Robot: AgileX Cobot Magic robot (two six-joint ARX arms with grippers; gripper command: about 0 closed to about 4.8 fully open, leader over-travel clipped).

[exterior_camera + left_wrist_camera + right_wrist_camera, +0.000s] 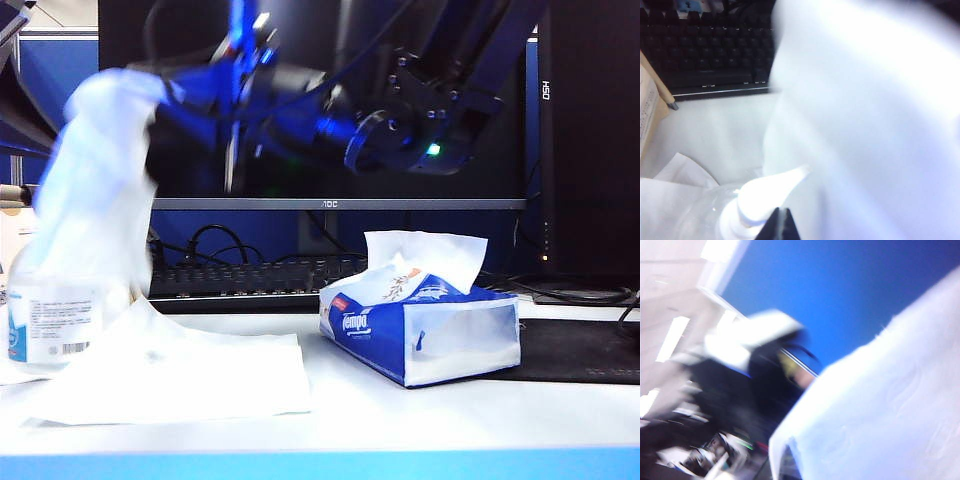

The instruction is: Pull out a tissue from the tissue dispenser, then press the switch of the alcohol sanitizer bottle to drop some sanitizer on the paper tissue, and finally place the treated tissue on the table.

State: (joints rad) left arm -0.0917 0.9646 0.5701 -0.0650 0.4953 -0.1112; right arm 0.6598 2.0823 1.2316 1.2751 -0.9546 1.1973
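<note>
Where the blue front edge of the surface (320, 462) runs nearest the exterior camera, a large flat white sheet (190, 375) spread on the pale top, left of centre. Just behind its left end, the alcohol sanitizer bottle (50, 320), upright, barcode label facing out, upper part hidden by hanging paper. To the right, well apart from the bottle, the tissue dispenser (420, 335), a blue-and-white Tempo pack lying flat, angled, its far right end on a black mat (580, 350), a fresh white sheet poking up from its slit. Held in the air over the bottle, the tissue (95, 190), limp and motion-blurred, draping down across the bottle's top. Pinched at its upper edge by the right gripper (165, 125), reaching across to the left side, closed on the paper. From the left wrist camera, the switch (767, 192) bright and close, spout sideways, the tissue a white blur just beside it; only one dark tip of the left gripper (776, 226) showing, seemingly just above the pump head, open or closed impossible to tell. Farther back, a black keyboard (250, 275), then a dark AOC monitor (330, 150).
</note>
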